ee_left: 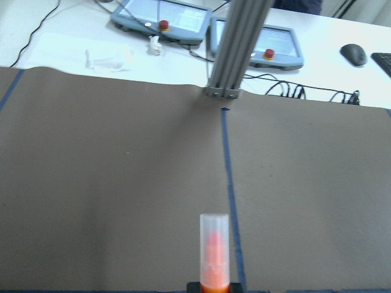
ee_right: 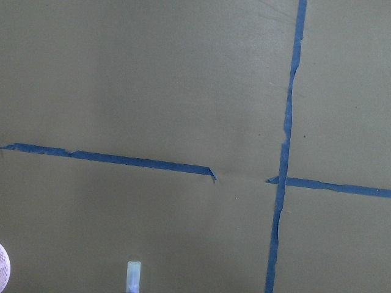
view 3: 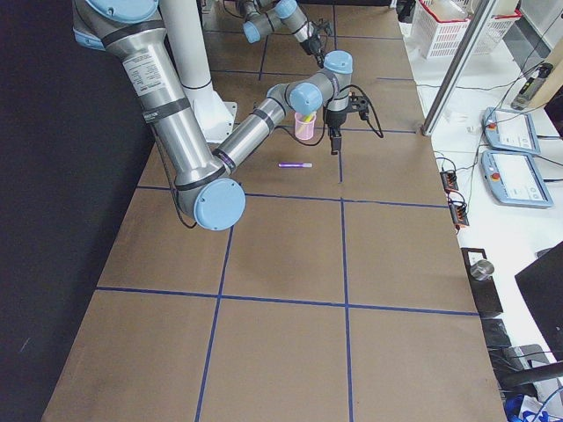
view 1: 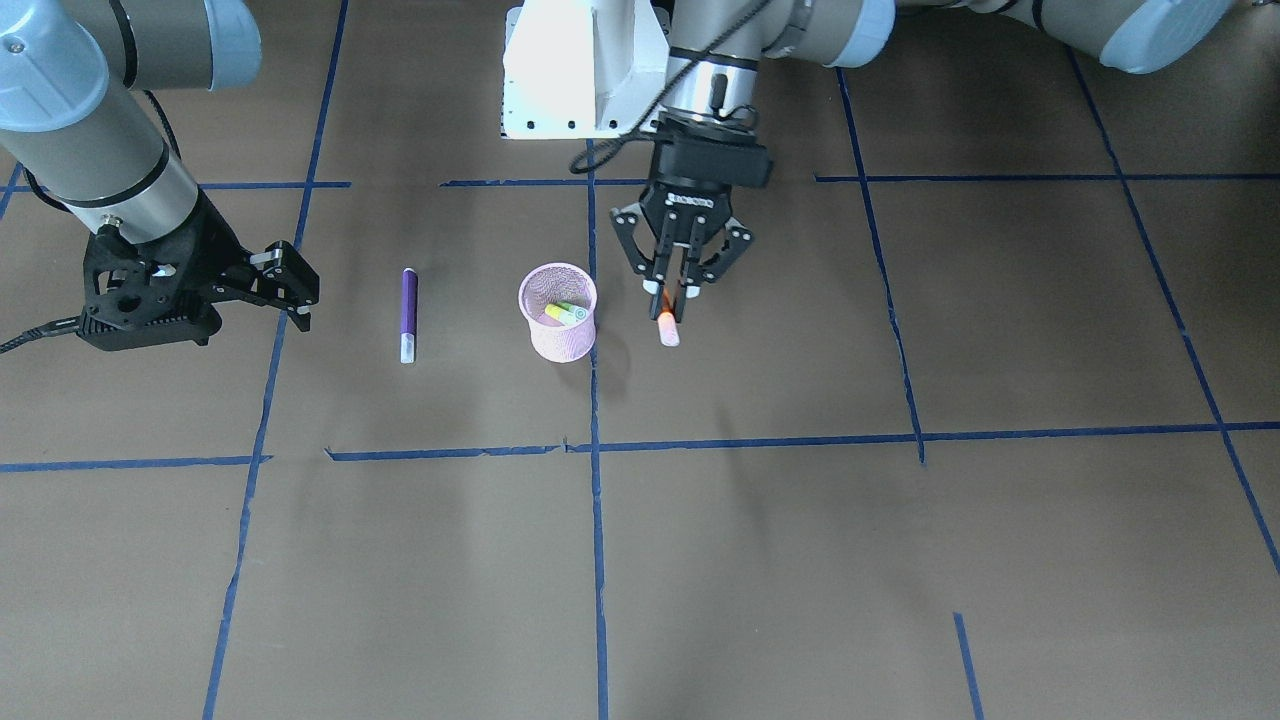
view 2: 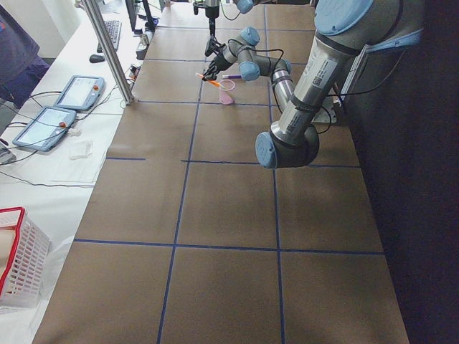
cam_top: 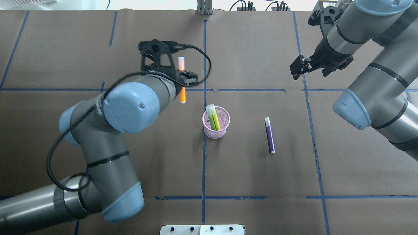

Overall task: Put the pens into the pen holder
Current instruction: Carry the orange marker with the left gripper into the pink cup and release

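Note:
My left gripper (view 1: 672, 291) is shut on an orange pen (view 1: 668, 326) and holds it above the table, just beside the pink mesh pen holder (view 1: 566, 345). The pen's pale cap points away from the wrist in the left wrist view (ee_left: 214, 244). The holder (cam_top: 211, 133) stands upright with a green pen (cam_top: 211, 120) and a yellow pen (cam_top: 216, 119) in it. A purple pen (cam_top: 269, 135) lies flat on the table on the holder's other side. My right gripper (view 1: 291, 280) is open and empty, hovering well off from the purple pen (view 1: 408, 312).
Blue tape lines (cam_top: 204, 163) cross the brown table. The robot's white base (view 1: 570, 70) stands behind the holder. Beyond the table's far edge are a metal post (ee_left: 235, 49) and tablets (ee_left: 165, 15).

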Tool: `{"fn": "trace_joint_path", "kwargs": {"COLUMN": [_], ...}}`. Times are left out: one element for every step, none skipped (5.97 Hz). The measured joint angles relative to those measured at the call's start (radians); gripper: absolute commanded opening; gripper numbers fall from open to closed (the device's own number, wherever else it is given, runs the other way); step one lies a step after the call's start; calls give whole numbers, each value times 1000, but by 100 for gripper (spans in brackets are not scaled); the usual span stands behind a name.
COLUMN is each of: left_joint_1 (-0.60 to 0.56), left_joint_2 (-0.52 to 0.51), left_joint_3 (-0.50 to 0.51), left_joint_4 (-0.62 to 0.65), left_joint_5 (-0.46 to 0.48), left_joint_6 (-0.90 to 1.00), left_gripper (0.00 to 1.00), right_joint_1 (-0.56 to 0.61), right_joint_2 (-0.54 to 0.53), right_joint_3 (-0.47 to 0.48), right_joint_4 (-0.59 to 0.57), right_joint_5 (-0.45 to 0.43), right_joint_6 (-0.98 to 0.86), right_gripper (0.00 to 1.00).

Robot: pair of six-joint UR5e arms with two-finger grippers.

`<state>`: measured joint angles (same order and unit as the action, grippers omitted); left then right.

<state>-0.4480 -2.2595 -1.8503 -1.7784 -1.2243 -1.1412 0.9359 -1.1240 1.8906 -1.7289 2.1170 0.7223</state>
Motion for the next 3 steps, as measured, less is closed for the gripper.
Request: {"fn": "trace_joint_path", "kwargs": {"left_joint_1": [48,79,96], "left_joint_2": [-37,-66,-100], "left_joint_3": [6,22,64], "left_joint_4": [0,0,0], "left_joint_5": [37,52,59], "left_joint_6": [61,89,99], "left_gripper": [0,0,0], "right_joint_1": [0,0,0], "right_joint_2": [1,1,0], "right_joint_3": [3,5,6], "right_joint_4": [0,0,0], "right_joint_5": [0,0,0], "right_joint_6": [-2,-1,-2], "right_gripper": [100,100,100]}}
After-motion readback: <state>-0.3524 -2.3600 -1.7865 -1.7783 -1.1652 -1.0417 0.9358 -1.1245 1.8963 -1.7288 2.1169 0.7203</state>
